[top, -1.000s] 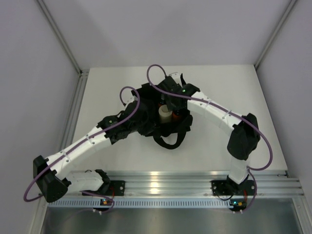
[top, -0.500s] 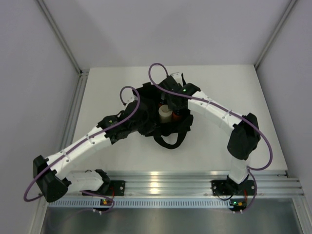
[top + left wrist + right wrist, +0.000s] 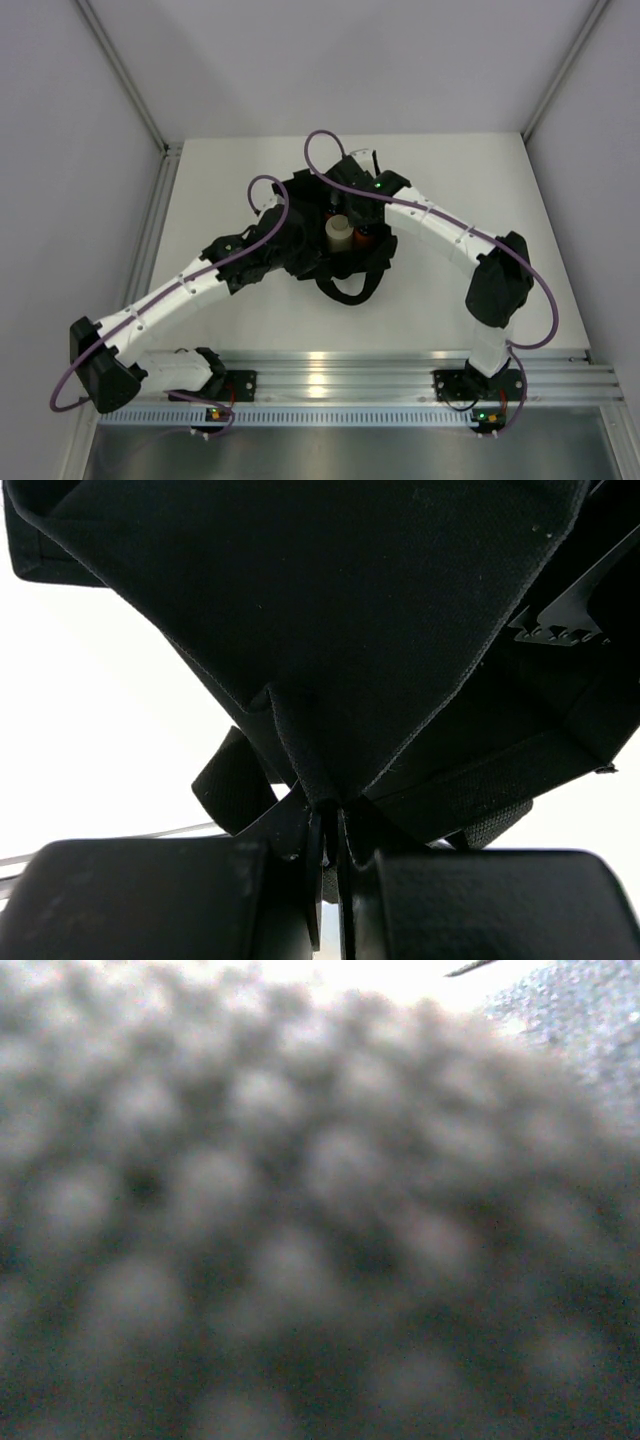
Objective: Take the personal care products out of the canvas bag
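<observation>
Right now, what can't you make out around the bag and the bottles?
Right wrist view: wholly blurred by something pressed close to the lens; the right gripper is unseen.
Top view: the right arm and the canvas bag walls hide that gripper and most of the contents; only the cream-white cylinder shows clearly.
Left wrist view: the left gripper pinches a fold of the bag; black cloth blocks the inside.

- My left gripper (image 3: 330, 828) pinches a fold of the black canvas bag (image 3: 350, 620), jaws pressed almost together on the cloth.
- The fabric fans upward from the pinch and fills most of the view.
- The bright white table (image 3: 85, 740) shows at the left.
</observation>
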`<state>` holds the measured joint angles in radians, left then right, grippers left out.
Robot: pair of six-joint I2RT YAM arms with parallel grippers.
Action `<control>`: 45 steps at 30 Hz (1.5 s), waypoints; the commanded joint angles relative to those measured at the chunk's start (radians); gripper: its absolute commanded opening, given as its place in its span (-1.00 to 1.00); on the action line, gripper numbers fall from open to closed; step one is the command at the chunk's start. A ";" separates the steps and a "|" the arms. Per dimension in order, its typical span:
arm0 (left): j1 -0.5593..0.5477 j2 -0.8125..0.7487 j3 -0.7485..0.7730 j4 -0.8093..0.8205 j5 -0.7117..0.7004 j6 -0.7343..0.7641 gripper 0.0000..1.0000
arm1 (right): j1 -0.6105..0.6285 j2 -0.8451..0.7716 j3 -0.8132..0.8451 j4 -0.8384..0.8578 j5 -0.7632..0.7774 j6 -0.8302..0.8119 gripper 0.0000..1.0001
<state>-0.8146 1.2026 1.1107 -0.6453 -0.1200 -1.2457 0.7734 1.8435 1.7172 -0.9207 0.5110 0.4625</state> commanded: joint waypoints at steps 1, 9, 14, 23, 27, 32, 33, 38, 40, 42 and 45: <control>-0.003 0.020 0.023 0.009 -0.001 0.008 -1.00 | -0.026 0.034 0.010 -0.099 -0.035 -0.053 -0.52; 0.000 0.025 0.029 0.009 0.000 0.014 -1.00 | -0.025 -0.006 -0.045 -0.037 -0.083 -0.258 -0.47; 0.000 0.032 0.035 0.009 0.002 0.019 -1.00 | -0.031 -0.023 -0.087 0.002 -0.167 -0.308 -0.42; 0.000 0.025 0.034 0.009 -0.004 0.023 -1.00 | -0.071 -0.033 -0.122 0.002 -0.184 -0.134 -0.01; 0.003 0.020 0.035 0.009 -0.007 0.029 -1.00 | -0.071 -0.027 -0.131 0.002 -0.181 -0.137 -0.08; 0.008 0.017 0.038 0.009 -0.010 0.032 -1.00 | -0.071 -0.030 -0.130 0.000 -0.181 -0.150 -0.37; 0.008 0.015 0.038 0.009 -0.009 0.032 -1.00 | -0.071 -0.033 -0.128 0.000 -0.180 -0.153 -0.37; 0.009 0.018 0.041 0.009 -0.007 0.035 -1.00 | -0.072 -0.038 -0.125 -0.004 -0.163 -0.176 -0.53; 0.009 0.023 0.046 0.007 -0.007 0.035 -1.00 | -0.074 -0.035 -0.126 -0.003 -0.161 -0.182 -0.57; 0.009 0.025 0.046 0.007 -0.006 0.035 -1.00 | -0.074 -0.036 -0.126 -0.003 -0.161 -0.185 -0.73; 0.009 0.026 0.046 0.009 -0.006 0.035 -1.00 | -0.072 -0.044 -0.126 0.002 -0.161 -0.206 -1.00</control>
<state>-0.8116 1.2198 1.1316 -0.6430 -0.1207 -1.2163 0.7277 1.7863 1.6238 -0.8349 0.3286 0.2878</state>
